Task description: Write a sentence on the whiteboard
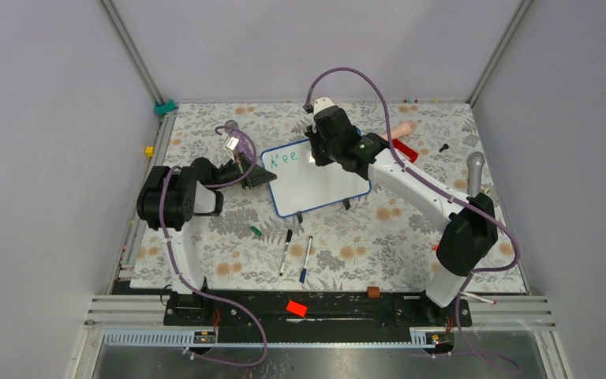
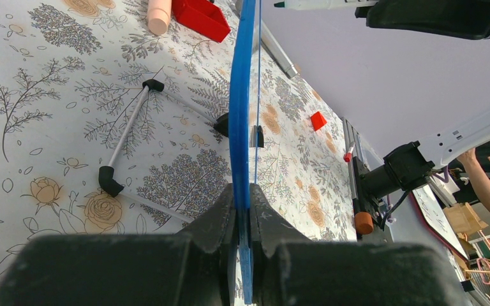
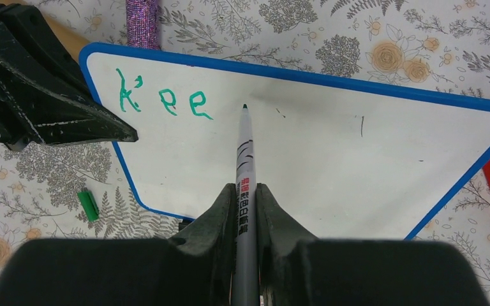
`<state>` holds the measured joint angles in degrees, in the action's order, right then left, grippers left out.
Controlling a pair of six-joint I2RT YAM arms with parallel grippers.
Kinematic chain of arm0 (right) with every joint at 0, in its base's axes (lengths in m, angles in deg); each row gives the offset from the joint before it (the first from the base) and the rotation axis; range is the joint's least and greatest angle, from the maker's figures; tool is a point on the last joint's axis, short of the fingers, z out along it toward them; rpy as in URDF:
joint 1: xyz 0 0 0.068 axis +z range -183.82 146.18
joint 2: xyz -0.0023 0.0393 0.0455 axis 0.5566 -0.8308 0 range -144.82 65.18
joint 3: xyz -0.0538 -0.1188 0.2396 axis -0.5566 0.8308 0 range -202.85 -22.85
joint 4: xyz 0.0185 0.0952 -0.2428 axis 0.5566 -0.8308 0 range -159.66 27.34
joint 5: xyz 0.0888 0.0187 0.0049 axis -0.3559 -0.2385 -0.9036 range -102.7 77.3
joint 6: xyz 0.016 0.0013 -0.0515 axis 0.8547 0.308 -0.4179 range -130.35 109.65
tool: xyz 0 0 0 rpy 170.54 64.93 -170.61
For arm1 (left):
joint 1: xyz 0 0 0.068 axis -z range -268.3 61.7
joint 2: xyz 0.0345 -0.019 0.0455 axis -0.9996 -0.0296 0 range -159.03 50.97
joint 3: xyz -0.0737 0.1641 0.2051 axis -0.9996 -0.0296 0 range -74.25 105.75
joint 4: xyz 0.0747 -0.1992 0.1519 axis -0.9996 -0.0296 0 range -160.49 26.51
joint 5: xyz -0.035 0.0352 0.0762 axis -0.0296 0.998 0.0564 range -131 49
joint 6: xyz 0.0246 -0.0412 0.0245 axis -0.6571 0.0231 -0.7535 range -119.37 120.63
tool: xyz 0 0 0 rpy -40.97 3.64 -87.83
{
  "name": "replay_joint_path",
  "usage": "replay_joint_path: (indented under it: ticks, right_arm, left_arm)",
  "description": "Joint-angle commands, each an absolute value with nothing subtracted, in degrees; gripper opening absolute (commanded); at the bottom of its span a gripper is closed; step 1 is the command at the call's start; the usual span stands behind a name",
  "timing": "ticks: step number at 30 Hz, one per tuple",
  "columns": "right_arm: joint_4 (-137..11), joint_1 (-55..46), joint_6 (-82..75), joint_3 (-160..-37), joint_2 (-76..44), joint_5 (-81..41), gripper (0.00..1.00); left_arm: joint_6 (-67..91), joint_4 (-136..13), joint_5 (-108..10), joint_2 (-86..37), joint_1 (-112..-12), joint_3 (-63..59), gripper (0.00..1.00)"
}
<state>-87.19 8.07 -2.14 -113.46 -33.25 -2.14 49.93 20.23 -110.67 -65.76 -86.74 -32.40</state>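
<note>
The whiteboard [image 1: 323,189], white with a blue rim, stands tilted in the middle of the table. My left gripper [image 1: 263,176] is shut on its left edge; the left wrist view shows the blue rim [image 2: 242,95] pinched between the jaws of that gripper [image 2: 242,188]. The sentence [image 3: 166,102] reads "Kee" in green at the board's [image 3: 357,166] upper left. My right gripper [image 3: 245,186] is shut on a grey marker [image 3: 245,146]. The marker's tip sits just right of the last letter, at the board's surface.
A green cap [image 1: 255,230] and two pens [image 1: 286,251] [image 1: 306,259] lie in front of the board. A red box [image 1: 404,150] and a peach cylinder [image 1: 401,130] lie to the right of it. A grey handle [image 1: 475,170] is at the right, and the board's wire stand [image 2: 127,137] is on the floral cloth.
</note>
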Motion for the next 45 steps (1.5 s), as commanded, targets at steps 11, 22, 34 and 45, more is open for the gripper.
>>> replay_joint_path:
  ticks: [11,22,34,45]
  right_arm:
    - [-85.9,8.0,-1.8,-118.0,-35.8,-6.3,0.0]
    - [-87.1,7.9,-1.8,-120.2,-37.9,-6.1,0.0]
    - [-87.9,7.9,-1.5,-119.6,-38.7,-4.0,0.0]
    - [-88.7,8.0,-0.9,-116.1,-36.6,-4.3,0.0]
  left_arm:
    - [43.9,20.9,-113.2,-66.2,-86.4,-33.8,0.0]
    - [43.9,20.9,-113.3,-66.2,-86.4,-33.8,0.0]
    - [43.8,20.9,-113.3,-66.2,-86.5,-33.8,0.0]
    - [43.8,20.9,-113.2,-66.2,-86.5,-33.9,0.0]
